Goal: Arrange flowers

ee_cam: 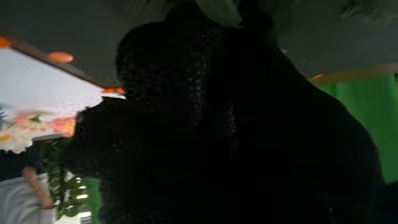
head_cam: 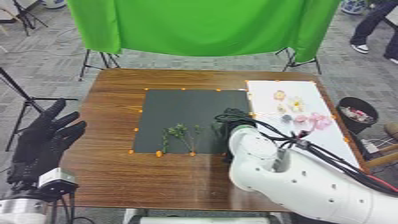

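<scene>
In the head view my right hand [head_cam: 233,118] is over the right part of the black sheet [head_cam: 178,107], close to the white sheet. Seen from the right wrist, my right hand [ee_cam: 178,95] has its fingers curled, with a green leaf [ee_cam: 220,12] between their ends. Several green sprigs [head_cam: 180,134] lie on the lower middle of the black sheet. Pink, white and yellowish flowers [head_cam: 296,105] lie on the white sheet [head_cam: 327,137]; some also show in the right wrist view as flowers [ee_cam: 18,137]. My left hand [head_cam: 43,140] is open beside the table's left edge.
Orange markers [head_cam: 160,153] line the sheets' edges on the brown table [head_cam: 111,130]. A black bin [head_cam: 357,112] stands off the table's right side. Beyond the far edge hangs a green cloth [head_cam: 204,25].
</scene>
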Motion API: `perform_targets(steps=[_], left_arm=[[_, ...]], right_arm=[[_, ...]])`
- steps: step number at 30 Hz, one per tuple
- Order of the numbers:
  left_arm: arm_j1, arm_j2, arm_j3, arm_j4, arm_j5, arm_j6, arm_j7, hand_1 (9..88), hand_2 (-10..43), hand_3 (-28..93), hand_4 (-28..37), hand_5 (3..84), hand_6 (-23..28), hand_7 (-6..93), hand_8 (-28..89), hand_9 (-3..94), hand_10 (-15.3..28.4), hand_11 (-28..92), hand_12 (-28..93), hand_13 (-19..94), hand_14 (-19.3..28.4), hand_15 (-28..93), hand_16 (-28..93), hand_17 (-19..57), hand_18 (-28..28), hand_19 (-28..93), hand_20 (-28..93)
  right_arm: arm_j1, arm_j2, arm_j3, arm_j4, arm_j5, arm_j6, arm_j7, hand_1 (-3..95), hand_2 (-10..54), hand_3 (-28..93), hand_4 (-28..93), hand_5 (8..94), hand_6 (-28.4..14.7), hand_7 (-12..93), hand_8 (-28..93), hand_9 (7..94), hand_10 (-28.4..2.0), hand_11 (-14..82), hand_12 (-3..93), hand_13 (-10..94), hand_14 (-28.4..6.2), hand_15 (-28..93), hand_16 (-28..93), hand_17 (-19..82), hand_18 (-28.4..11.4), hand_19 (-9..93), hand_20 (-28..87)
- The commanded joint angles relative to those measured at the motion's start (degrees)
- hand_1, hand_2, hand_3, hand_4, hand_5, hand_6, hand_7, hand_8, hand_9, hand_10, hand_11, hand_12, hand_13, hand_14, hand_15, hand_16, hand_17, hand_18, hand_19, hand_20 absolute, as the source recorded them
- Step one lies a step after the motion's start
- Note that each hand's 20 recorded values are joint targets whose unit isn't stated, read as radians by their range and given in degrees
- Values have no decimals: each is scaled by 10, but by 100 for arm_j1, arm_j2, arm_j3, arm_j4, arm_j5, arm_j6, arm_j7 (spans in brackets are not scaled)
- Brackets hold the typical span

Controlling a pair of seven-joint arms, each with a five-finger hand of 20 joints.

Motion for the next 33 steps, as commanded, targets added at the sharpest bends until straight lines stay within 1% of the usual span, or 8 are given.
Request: perform_targets(steps=[1,4,9,16,19,23,27,33], left_arm=[[-14,65,21,21,-24,-34,0,289,72,629,-212,333,77,82,-74,298,187,256,113,203,272,551,-119,-83,274,510,18],[32,89,21,20,-55,-25,56,289,72,630,-211,333,77,82,-74,298,187,256,113,203,272,552,-119,-83,273,510,18],[-55,-8,50,35,43,-84,-75,289,72,631,-210,334,77,83,-75,298,187,256,113,203,272,552,-119,-83,274,511,18],[33,126,52,33,-64,-33,63,291,71,628,-210,336,77,79,-74,301,186,251,114,207,272,547,-119,-80,276,509,17],[38,18,16,24,27,-73,-28,291,71,627,-208,336,77,78,-72,301,186,250,116,208,272,546,-117,-80,281,509,15],[95,80,11,15,-40,-30,61,292,71,626,-207,336,77,77,-72,300,187,247,116,208,272,545,-116,-80,283,508,11],[58,78,32,21,0,-52,-3,292,71,626,-207,335,77,77,-71,300,187,248,117,208,272,545,-116,-80,284,509,8],[157,70,29,-1,-46,2,89,293,71,625,-206,335,77,77,-71,300,187,248,117,207,271,545,-115,-80,284,509,6]], right_arm=[[25,-152,-39,98,80,-77,37,615,-94,697,-277,853,-49,133,112,937,-109,287,150,937,-50,481,143,736,-58,932,-1],[23,-126,-88,81,77,-34,27,603,-94,691,-267,847,-53,134,105,937,-111,264,162,937,-49,472,146,738,-55,932,-29],[51,-134,-106,121,129,-16,55,580,-95,685,-262,832,-60,130,98,937,-115,235,179,937,-49,451,149,734,-52,932,-51],[45,-97,-16,82,212,-117,80,557,-95,668,-251,798,-62,129,89,937,-124,215,176,937,-50,434,156,731,-48,932,-71],[-9,-106,87,12,285,-201,86,535,-95,661,-245,784,-59,127,85,935,-129,212,172,937,-52,431,158,732,-44,932,-77],[-23,-115,124,-34,279,-266,85,502,-95,662,-233,773,-58,129,74,936,-131,220,170,937,-54,439,157,736,-40,932,-77],[26,-41,88,-86,207,-214,97,473,-95,670,-228,762,-58,133,52,937,-132,222,168,937,-57,443,155,737,-39,932,-74],[-65,75,346,-365,137,-97,-67,422,-93,688,-215,743,-57,149,-89,937,-137,222,166,937,-60,448,148,737,-37,932,-74]])
